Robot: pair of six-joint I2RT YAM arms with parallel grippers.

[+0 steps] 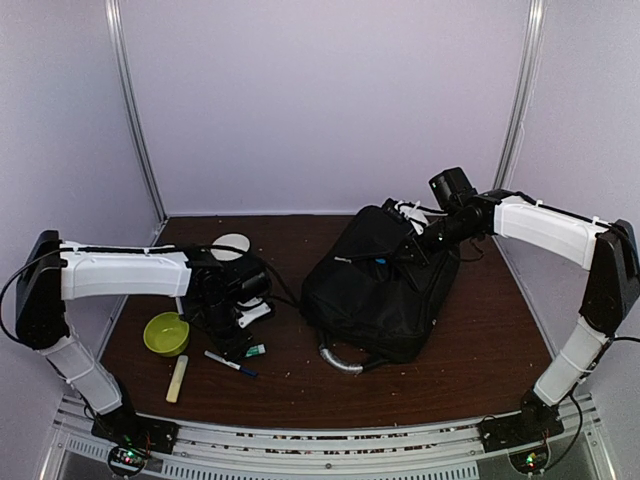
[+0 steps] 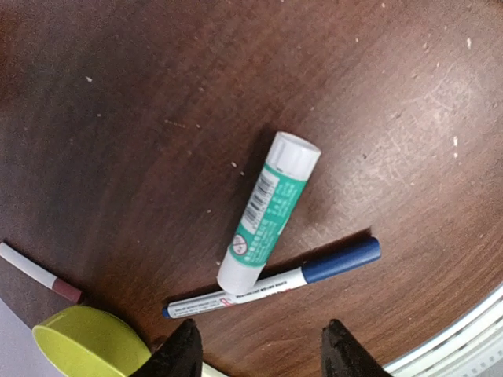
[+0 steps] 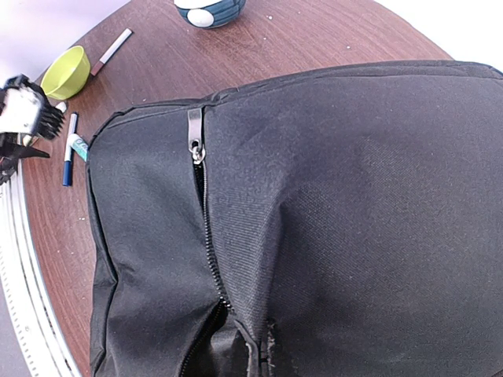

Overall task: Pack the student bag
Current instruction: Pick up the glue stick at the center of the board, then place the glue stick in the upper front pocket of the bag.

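Note:
The student bag (image 1: 385, 295), large, black and soft, lies right of the table's centre, its grey handle (image 1: 340, 360) toward the near edge. In the right wrist view its zipper (image 3: 206, 228) runs down the bag (image 3: 354, 196) and gapes at the bottom. There my right gripper (image 3: 261, 357) is shut, pinching the bag's fabric beside the gap. My left gripper (image 2: 259, 349) is open with nothing between its fingers, hovering over a green-and-white glue stick (image 2: 269, 212) and a blue-capped white marker (image 2: 275, 283) lying on the wood.
A lime-green bowl (image 1: 166, 333) sits left of my left gripper (image 1: 235, 335), with a cream stick (image 1: 177, 379) nearer the front edge. A round white-and-blue cup (image 1: 232, 245) stands behind. A thin white and red stick (image 2: 35, 272) lies by the bowl.

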